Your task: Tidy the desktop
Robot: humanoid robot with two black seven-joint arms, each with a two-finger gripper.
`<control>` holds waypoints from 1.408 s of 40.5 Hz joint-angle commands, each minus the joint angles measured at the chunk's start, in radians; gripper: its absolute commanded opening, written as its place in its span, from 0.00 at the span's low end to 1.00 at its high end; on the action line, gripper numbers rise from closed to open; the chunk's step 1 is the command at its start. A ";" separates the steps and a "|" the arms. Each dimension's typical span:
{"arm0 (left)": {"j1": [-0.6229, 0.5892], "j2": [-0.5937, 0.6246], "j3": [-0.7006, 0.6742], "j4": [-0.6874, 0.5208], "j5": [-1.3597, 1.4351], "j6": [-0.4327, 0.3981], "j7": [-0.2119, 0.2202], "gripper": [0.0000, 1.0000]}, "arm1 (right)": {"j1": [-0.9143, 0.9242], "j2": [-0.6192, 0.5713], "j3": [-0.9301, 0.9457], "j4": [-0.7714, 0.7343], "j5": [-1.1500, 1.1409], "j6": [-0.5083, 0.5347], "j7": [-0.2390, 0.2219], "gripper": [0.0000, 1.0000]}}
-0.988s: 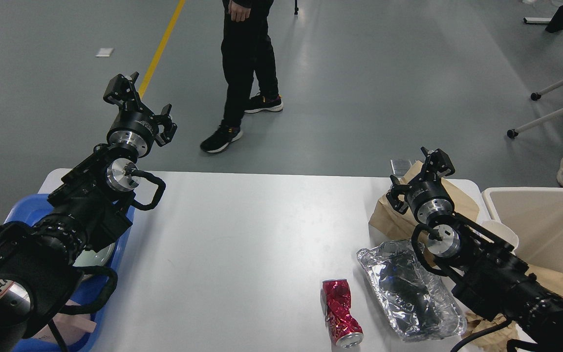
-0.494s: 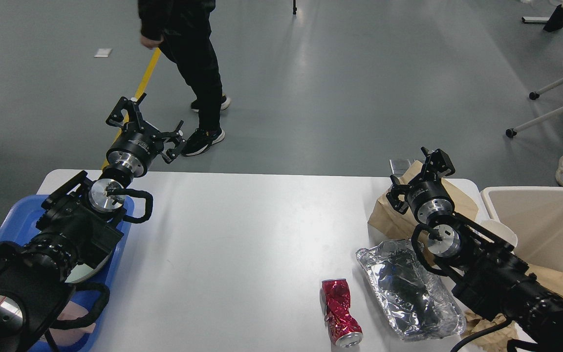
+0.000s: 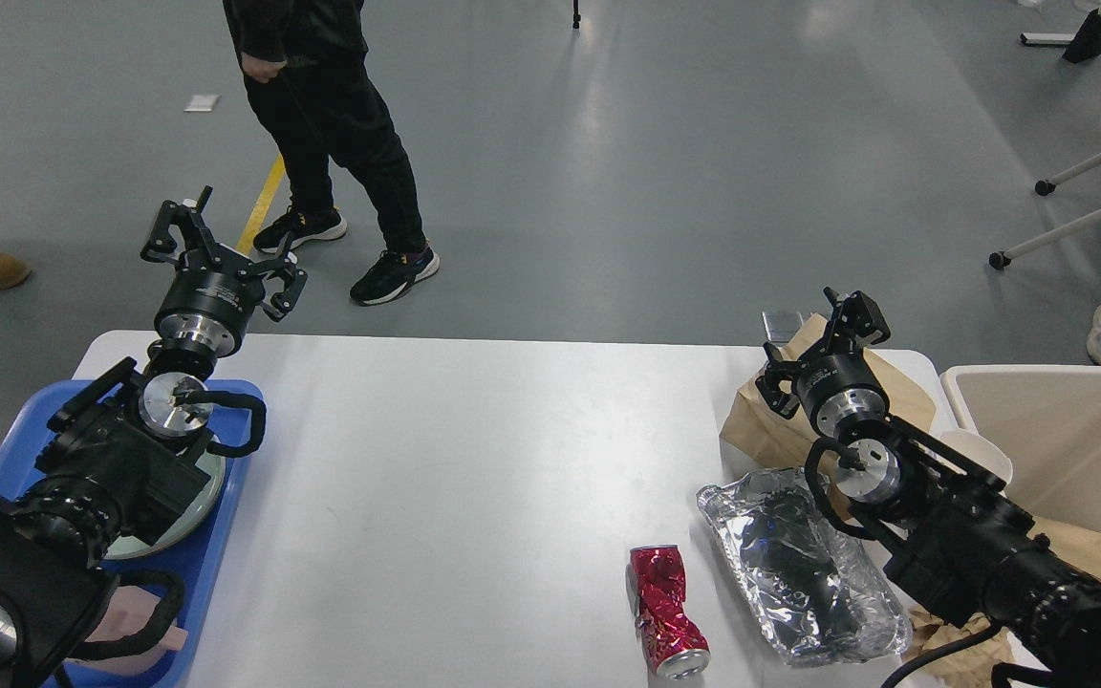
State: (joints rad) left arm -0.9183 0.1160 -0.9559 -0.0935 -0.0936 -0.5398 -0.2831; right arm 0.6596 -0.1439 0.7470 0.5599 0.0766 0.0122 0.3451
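Several bits of rubbish lie on the desktop (image 3: 474, 459), all toward its right end, among them a crushed red can (image 3: 665, 612) at the near edge, a crumpled foil tray (image 3: 799, 564) just to the right of it, and a brown paper bag (image 3: 780, 420) at the far right corner. A beige bin (image 3: 1067, 449) stands off the right end; a blue tray (image 3: 226, 516) holding a plate (image 3: 183, 521) sits at the left end.

The right gripper (image 3: 823, 339) hangs over the paper bag, its fingers apart and holding nothing. The left gripper (image 3: 216, 253) is raised past the far left corner, fingers spread wide, also empty.

By my reckoning the can is the likely next pick. It lies nearer the right arm, toward the near edge from that gripper and a little left of it, so the arm would have to draw back and come down. The can's long axis runs roughly from the far edge to the near one, its open end facing near; a grip across its twisted waist seems soundest.

I can read no brand on the can. The small lettering on the gripper collars is too fine to make out.
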 commanded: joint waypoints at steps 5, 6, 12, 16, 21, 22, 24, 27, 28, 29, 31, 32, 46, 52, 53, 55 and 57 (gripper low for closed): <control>-0.094 0.013 -0.001 -0.002 -0.001 0.001 -0.004 0.96 | 0.000 0.000 0.000 0.000 0.000 0.000 0.000 1.00; -0.100 0.013 -0.001 -0.002 -0.001 0.001 -0.005 0.96 | 0.000 0.000 0.000 0.000 0.000 0.000 0.000 1.00; -0.114 0.013 0.000 -0.002 -0.001 0.001 -0.010 0.96 | 0.000 0.001 0.000 0.000 0.000 0.000 0.000 1.00; -0.105 0.011 0.000 -0.002 0.000 0.000 -0.010 0.96 | 0.000 0.000 0.000 0.000 0.000 0.000 0.000 1.00; -0.091 0.007 0.003 -0.002 0.000 0.000 -0.010 0.96 | 0.000 0.000 0.000 0.000 0.000 0.000 0.000 1.00; -0.083 0.008 0.003 -0.002 0.000 0.000 -0.010 0.96 | 0.000 0.001 0.000 0.000 0.000 0.000 0.000 1.00; -0.073 0.010 0.003 -0.002 0.000 0.000 -0.010 0.96 | 0.000 0.000 0.000 0.000 0.000 0.000 0.000 1.00; -0.051 -0.001 0.003 -0.002 0.000 -0.002 -0.010 0.96 | 0.000 0.001 0.000 0.000 0.000 -0.001 0.000 1.00; -0.044 -0.004 0.003 -0.002 0.000 -0.002 -0.010 0.96 | 0.000 0.001 0.000 0.000 0.000 0.000 0.000 1.00; -0.034 -0.007 0.003 -0.002 0.000 0.000 -0.011 0.96 | 0.000 0.000 0.000 0.000 0.000 0.000 0.000 1.00; -0.024 -0.016 0.002 -0.002 0.000 0.000 -0.011 0.96 | 0.000 0.000 0.000 0.000 0.000 0.000 0.000 1.00; -0.022 -0.021 0.002 -0.002 -0.001 0.000 -0.011 0.96 | 0.000 0.001 0.000 0.000 0.000 0.000 0.000 1.00; 0.022 -0.062 0.008 -0.002 0.000 0.000 -0.010 0.96 | 0.000 0.001 0.000 0.000 0.000 -0.001 0.000 1.00; 0.042 -0.075 0.008 -0.002 -0.003 0.001 -0.008 0.96 | 0.000 0.001 0.000 0.000 0.000 0.000 0.000 1.00; 0.042 -0.076 0.009 -0.002 -0.003 0.004 -0.008 0.96 | 0.000 0.001 0.000 0.000 0.000 0.000 0.000 1.00; 0.042 -0.082 0.008 -0.002 -0.003 0.014 -0.007 0.96 | 0.000 0.000 0.000 0.000 0.000 0.000 0.000 1.00; 0.058 -0.094 0.008 0.000 -0.001 0.014 -0.010 0.96 | 0.000 0.001 0.000 0.000 0.000 0.000 0.000 1.00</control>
State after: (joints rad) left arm -0.8771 0.0391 -0.9478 -0.0950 -0.0964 -0.5350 -0.2911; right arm 0.6596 -0.1434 0.7470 0.5599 0.0767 0.0119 0.3451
